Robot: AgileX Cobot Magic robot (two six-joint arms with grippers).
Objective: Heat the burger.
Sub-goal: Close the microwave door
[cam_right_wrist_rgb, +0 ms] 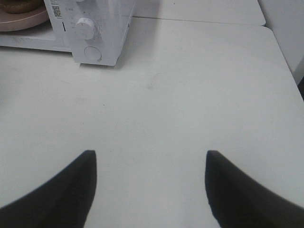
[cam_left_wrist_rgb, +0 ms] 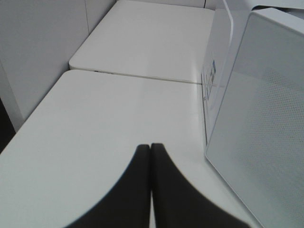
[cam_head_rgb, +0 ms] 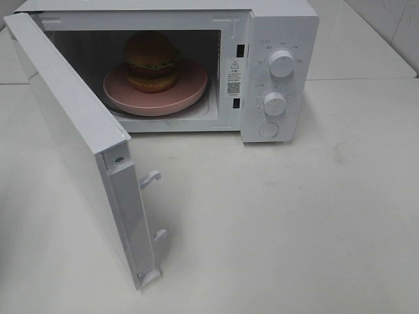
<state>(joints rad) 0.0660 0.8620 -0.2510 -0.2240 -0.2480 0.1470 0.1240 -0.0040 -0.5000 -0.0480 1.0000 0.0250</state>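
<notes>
- The table (cam_head_rgb: 294, 216) is white, smooth and a little shiny. It is made of flat panels with rounded corners, and a thin seam runs between them. A few faint marks are on it.
- The microwave (cam_head_rgb: 281, 26) is a white box with a matte shell. It stands at the far side of the table, and its top and back are cut off in the high view.
- Its door (cam_head_rgb: 65, 118) is swung wide open to the left. The window in it has a fine dotted mesh, which the left wrist view shows only from the outside.
- A round pink plate (cam_head_rgb: 190, 91) with a low rim lies inside the oven, and it looks smooth.
- The burger (cam_head_rgb: 152, 60) stands on this plate, inside the microwave. It has a glossy brown domed bun and a thin green frill. The inside is light enough to make out the brown patty in it.
- The left gripper (cam_left_wrist_rgb: 150, 152) has dark curved fingers pressed together, with nothing between them. It hangs above the table, beside the door.
- The right gripper (cam_right_wrist_rgb: 149, 159) has its dark fingers wide apart and empty, above bare table.
- Two round white knobs (cam_head_rgb: 281, 64) sit on the panel above a round button (cam_head_rgb: 268, 129). The print around them is too small to read.
- Two white latch hooks (cam_head_rgb: 150, 178) stick out of the edge of the door.
</notes>
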